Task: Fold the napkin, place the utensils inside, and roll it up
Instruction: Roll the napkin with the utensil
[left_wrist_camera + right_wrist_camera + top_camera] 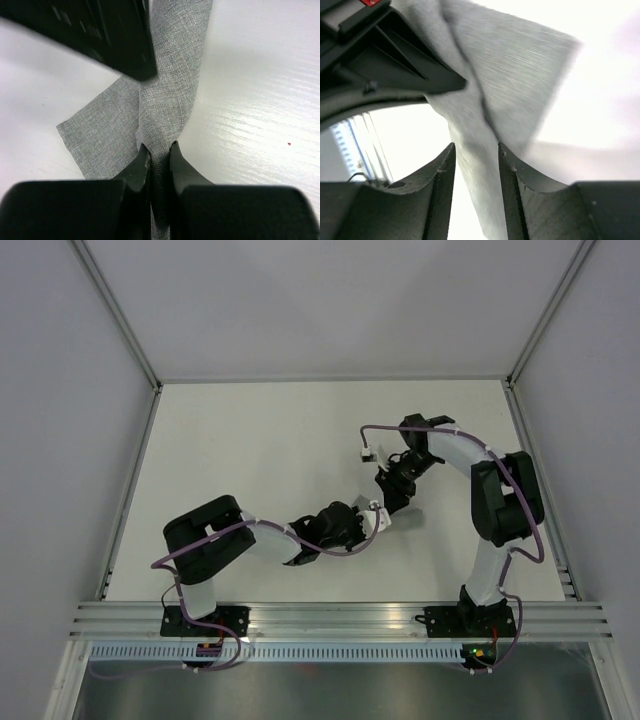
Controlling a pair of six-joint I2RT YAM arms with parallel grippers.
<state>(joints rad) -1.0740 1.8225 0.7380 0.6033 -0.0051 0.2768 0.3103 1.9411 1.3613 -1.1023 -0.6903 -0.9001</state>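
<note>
The grey napkin (170,85) is bunched into a narrow, twisted strip, with one flap spread over the white table. My left gripper (159,146) is shut on this strip, the cloth pinched between both fingers. My right gripper (476,146) stands open around the same napkin (520,65); a gap shows beside its left finger. The two grippers meet mid-table, the left gripper (370,522) just below the right gripper (388,500), and they hide part of the napkin in the top view. The utensils are out of view.
In the left wrist view the right gripper's black body (100,30) hangs close above the cloth. White walls and metal frame rails (130,480) bound the white table (260,440) on three sides.
</note>
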